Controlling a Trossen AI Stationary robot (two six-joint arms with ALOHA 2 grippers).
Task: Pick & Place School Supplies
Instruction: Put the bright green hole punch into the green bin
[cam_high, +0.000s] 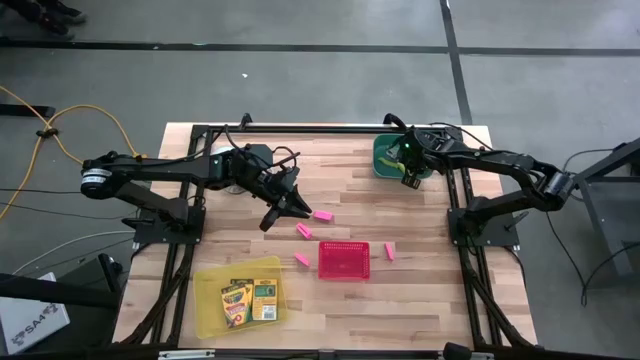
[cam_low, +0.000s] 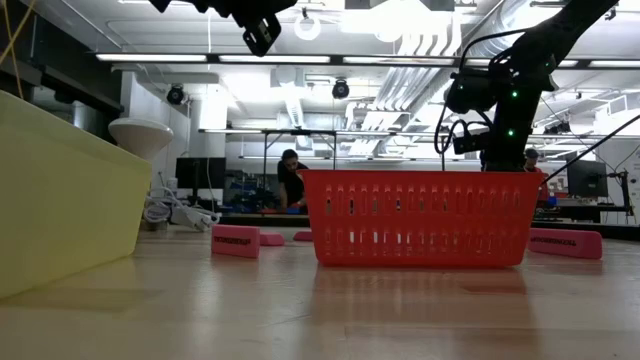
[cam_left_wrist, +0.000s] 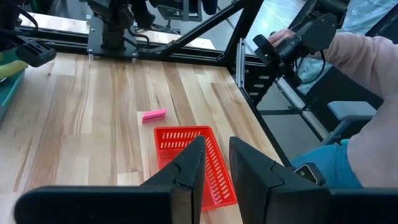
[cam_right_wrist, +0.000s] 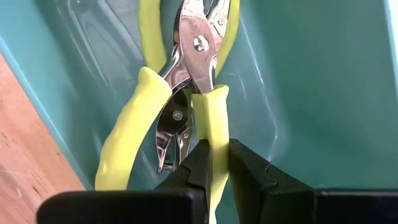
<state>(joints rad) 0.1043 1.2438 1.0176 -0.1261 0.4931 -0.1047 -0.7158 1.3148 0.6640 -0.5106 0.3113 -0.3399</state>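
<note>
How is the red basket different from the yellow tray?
The red slotted plastic basket is small, see-through and looks empty; the yellow solid-walled plastic tray is bigger and holds three yellow-and-green crayon boxes. The basket sits mid-table, the tray toward the left arm's side. Both rest on the wooden table.

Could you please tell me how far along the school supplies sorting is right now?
Done: three yellow-and-green crayon boxes lie in the yellow plastic tray. In hand: the right gripper is shut on a lime-handled metal scissor-like tool inside the teal-green bin. Left: four small pink eraser blocks remain on the wooden table around the empty red mesh basket; the left gripper hovers nearby.
</note>
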